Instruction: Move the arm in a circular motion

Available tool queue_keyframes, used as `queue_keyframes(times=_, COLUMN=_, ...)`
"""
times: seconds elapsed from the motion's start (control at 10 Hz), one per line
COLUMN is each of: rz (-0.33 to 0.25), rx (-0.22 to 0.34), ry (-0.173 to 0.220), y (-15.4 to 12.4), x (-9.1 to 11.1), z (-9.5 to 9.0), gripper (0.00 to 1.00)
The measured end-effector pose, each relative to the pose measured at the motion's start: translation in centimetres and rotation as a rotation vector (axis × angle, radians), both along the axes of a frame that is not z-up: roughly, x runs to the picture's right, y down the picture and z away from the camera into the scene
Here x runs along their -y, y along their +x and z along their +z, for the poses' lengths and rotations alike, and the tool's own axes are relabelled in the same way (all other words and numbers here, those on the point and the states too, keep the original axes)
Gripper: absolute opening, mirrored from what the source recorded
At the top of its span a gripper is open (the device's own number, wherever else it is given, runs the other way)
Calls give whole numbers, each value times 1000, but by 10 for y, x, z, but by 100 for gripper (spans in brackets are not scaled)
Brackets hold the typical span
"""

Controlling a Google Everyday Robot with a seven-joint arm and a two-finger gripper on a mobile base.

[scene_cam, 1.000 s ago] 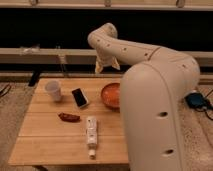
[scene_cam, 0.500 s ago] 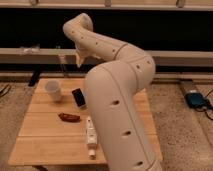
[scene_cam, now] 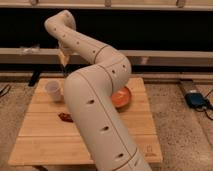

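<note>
The arm (scene_cam: 95, 95) is a very large cream-white jointed arm with small dark holes. It rises from the bottom centre, crosses the table and bends at an elbow at the top left (scene_cam: 60, 22). From there it drops to the small gripper (scene_cam: 63, 58). The gripper hangs above the table's back left corner, just behind and above the small white cup (scene_cam: 52, 89), not touching it. The arm's thick segments hide the middle of the table.
A wooden table (scene_cam: 40, 135) stands on a speckled floor. An orange bowl (scene_cam: 124, 97) sits at the table's right, partly behind the arm. A red-brown item (scene_cam: 64, 117) lies at the left. A blue object (scene_cam: 196, 99) lies on the floor at right. A ledge runs along the back wall.
The arm has swung to the left, carrying the gripper from above the bowl to above the table's back left corner. It now hides the phone and the white bottle.
</note>
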State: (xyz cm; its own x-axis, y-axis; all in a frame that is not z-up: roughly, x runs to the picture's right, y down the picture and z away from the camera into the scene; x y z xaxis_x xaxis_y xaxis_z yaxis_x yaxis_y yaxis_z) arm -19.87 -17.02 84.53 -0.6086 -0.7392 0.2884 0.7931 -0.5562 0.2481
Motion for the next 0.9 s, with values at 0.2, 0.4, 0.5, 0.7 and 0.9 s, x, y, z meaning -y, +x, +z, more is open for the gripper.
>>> queue_keyframes(times=0.2, rz=-24, rx=44, ry=-18, y=-17, x=-18, z=-4, gripper=80)
queue_keyframes(times=0.4, rz=-1, rx=51, ry=-47, y=-7, x=-35, z=2, gripper=80)
queue_keyframes(times=0.5, rz=12, rx=47, ry=-55, y=4, x=-38, z=6, gripper=80)
queue_keyframes(times=0.7, rz=36, rx=45, ry=-80, y=23, x=-40, z=10, gripper=80)
queue_keyframes(times=0.9, rz=35, rx=53, ry=-85, y=18, x=-43, z=9, gripper=80)
